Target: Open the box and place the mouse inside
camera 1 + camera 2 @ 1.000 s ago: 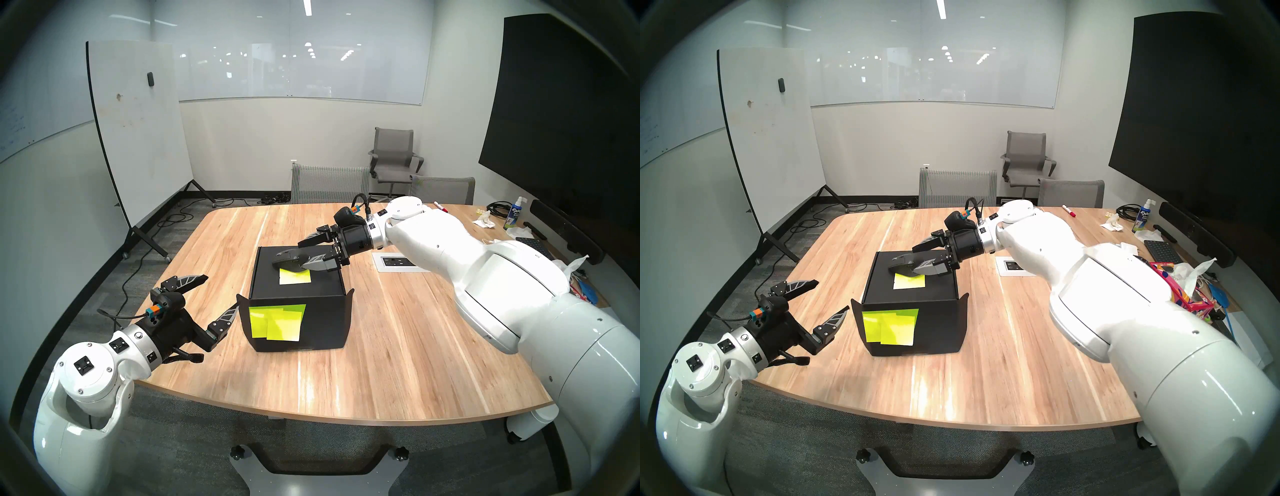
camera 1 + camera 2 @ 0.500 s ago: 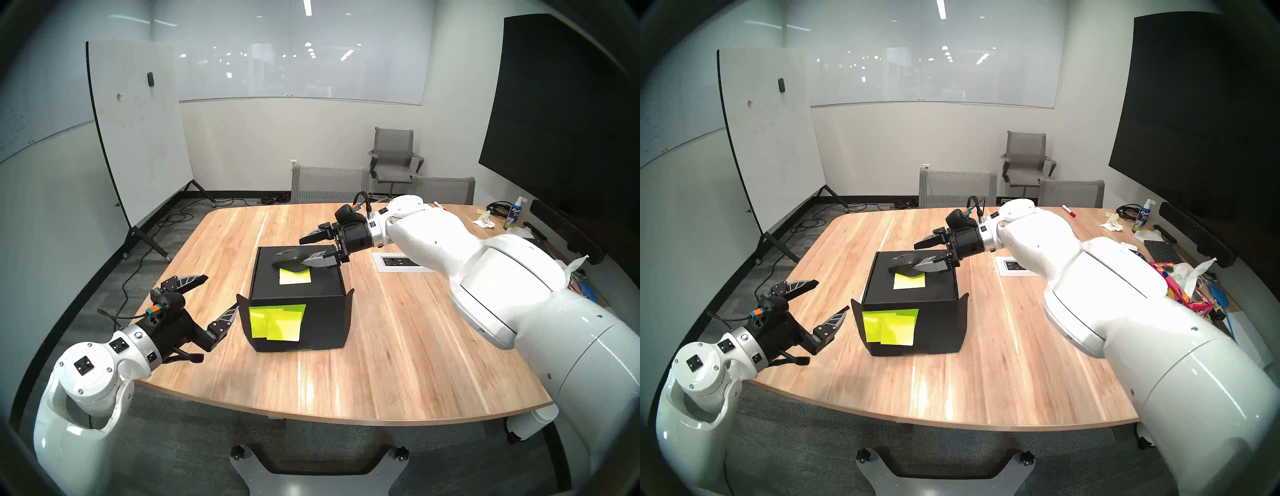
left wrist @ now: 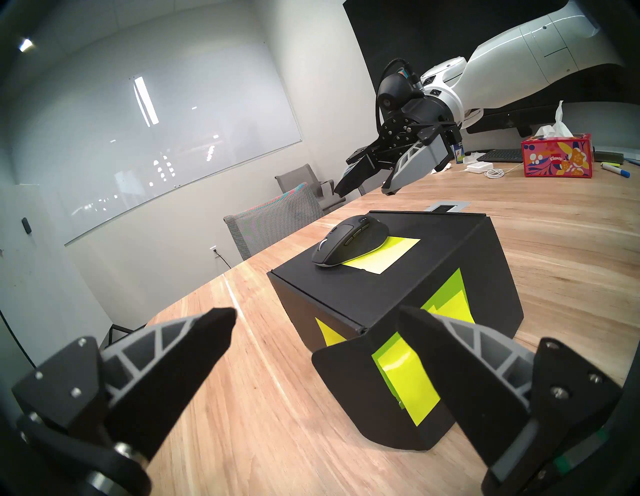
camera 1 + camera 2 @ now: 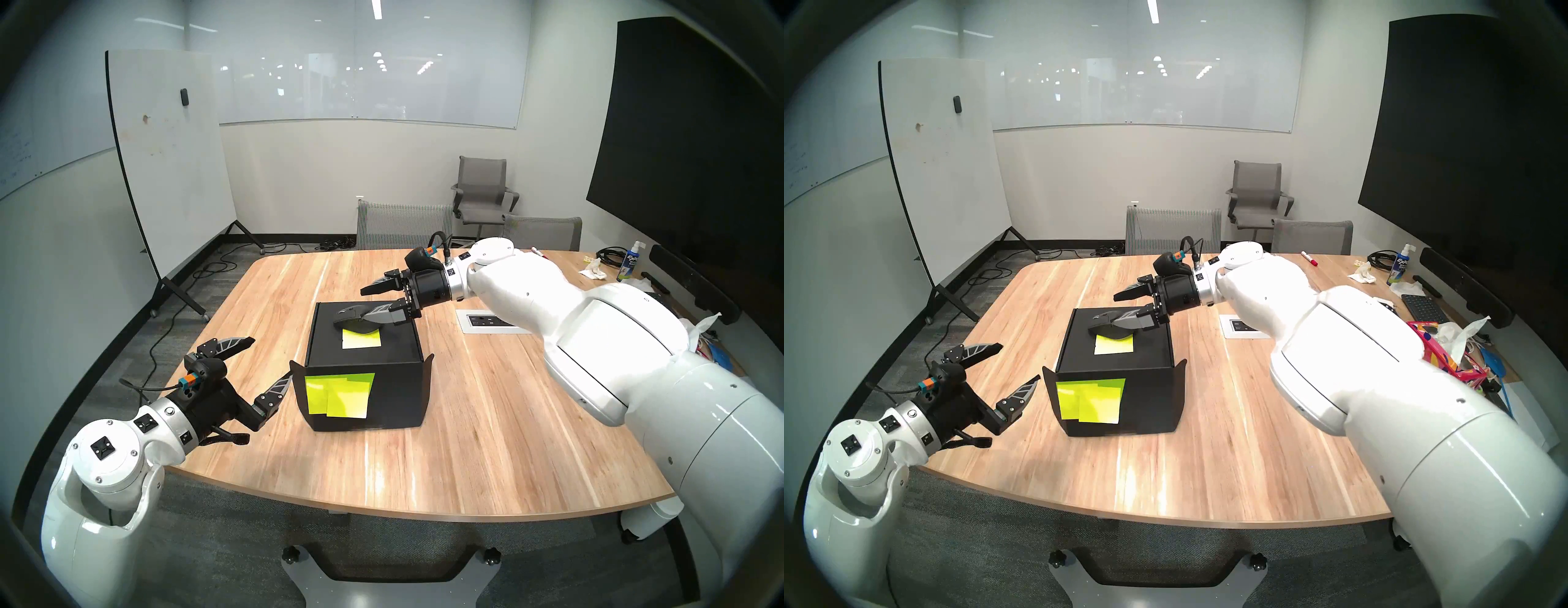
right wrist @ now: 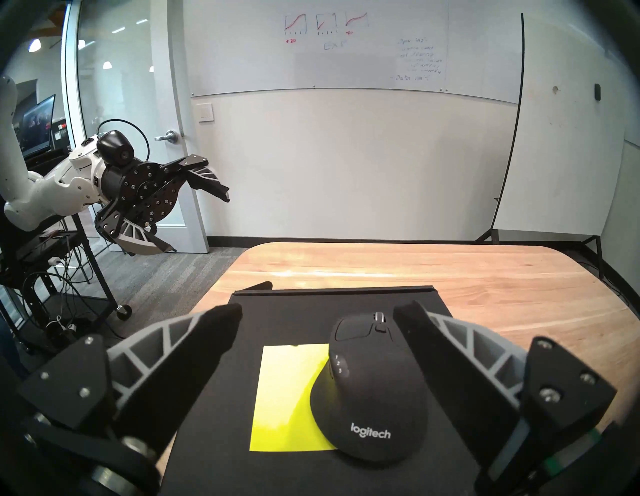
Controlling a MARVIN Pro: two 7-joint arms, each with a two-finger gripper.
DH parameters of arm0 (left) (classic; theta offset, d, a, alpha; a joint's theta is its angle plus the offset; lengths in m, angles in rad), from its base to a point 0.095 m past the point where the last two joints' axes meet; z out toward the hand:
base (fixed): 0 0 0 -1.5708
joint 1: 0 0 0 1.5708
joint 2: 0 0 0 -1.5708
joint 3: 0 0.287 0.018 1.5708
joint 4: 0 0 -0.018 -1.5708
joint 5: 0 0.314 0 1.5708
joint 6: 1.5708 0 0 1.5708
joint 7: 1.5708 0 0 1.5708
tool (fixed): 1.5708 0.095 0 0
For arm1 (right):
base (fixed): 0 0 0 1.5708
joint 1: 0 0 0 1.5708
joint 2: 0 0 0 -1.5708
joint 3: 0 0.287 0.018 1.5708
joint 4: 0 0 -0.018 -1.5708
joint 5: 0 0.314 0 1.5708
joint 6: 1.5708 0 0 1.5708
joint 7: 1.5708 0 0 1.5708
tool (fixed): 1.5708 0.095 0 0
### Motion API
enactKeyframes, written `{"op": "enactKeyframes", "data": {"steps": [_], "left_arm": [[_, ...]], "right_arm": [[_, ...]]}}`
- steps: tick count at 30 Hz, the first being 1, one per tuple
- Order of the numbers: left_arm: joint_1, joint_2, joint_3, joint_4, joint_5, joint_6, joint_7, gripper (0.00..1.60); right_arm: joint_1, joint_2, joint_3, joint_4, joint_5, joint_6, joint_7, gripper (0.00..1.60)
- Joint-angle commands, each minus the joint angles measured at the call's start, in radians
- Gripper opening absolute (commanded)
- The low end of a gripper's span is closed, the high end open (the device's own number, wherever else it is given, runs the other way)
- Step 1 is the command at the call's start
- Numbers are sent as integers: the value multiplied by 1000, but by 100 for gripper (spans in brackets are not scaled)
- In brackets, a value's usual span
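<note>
Your mouse (image 5: 375, 391) sits on top of the closed box (image 4: 365, 339), overlapping a yellow sticky note (image 5: 287, 398), "logitech" readable on its rear. Your right gripper (image 4: 369, 303) reaches in nearly level above it, fingers (image 5: 204, 350) spread wide, gripping nothing. Your left gripper (image 4: 269, 358) hovers level beside the box over the counter (image 4: 488, 424), fingers released. Far right, a Kleenex box (image 3: 557, 156).

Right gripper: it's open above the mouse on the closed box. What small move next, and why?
Probably ease the right gripper down until its open fingers straddle the mouse, then close. The mouse sits on the shut lid of the box, partly over a yellow note, so it must come off before the lid can open.
</note>
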Motion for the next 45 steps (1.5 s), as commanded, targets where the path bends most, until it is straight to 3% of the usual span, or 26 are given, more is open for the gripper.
{"op": "enactKeyframes", "data": {"steps": [1,45], "left_arm": [[-1,1,0,-15,0,-4,-1,160],[-5,1,2,-10,-1,-4,-2,160]], "right_arm": [[10,-9,12,2,12,-7,-1,160],[1,-12,21,34,-24,95,-4,160]]}}
